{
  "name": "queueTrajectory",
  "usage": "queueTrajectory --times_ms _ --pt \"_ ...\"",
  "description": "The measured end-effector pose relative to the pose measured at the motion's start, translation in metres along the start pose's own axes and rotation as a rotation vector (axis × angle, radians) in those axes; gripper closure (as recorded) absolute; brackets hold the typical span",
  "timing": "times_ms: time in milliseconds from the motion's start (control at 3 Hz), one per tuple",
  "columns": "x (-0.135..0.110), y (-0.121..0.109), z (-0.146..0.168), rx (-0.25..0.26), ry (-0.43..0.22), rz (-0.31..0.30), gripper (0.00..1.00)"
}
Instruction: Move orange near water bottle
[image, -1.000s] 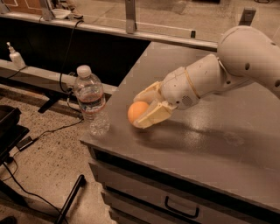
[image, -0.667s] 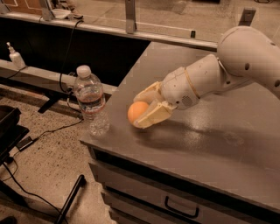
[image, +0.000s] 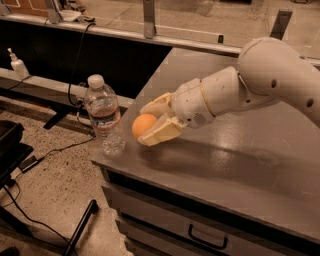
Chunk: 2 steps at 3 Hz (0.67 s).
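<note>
1 orange, 1 water bottle, 1 pump bottle, 1 tool gripping the orange over 1 cabinet.

Water bottle on countertop; claw with orange above

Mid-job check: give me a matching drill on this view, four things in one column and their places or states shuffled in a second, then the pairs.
Column 1
1. orange
2. water bottle
3. gripper
4. pump bottle

Column 2
A. on the ledge at far left, off the table
B. upright at the table's near left corner
C. held over the table, just right of the water bottle
D. shut on the orange, at the end of the arm reaching in from the right

Pairs: 1-C, 2-B, 3-D, 4-A
</note>
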<state>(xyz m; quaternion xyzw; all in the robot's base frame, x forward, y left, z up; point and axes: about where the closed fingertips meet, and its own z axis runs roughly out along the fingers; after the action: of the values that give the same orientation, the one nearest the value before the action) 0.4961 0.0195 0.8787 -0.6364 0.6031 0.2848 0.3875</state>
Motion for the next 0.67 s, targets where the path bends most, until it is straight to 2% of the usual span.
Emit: queueTrajectory --times_ms 333,667 --pt "-0.0027 0.0030 0.0112 -0.016 -0.017 0.009 1.00" --pt "0.0045 -0.0001 0.0175 -0.023 -0.025 0.023 1.00"
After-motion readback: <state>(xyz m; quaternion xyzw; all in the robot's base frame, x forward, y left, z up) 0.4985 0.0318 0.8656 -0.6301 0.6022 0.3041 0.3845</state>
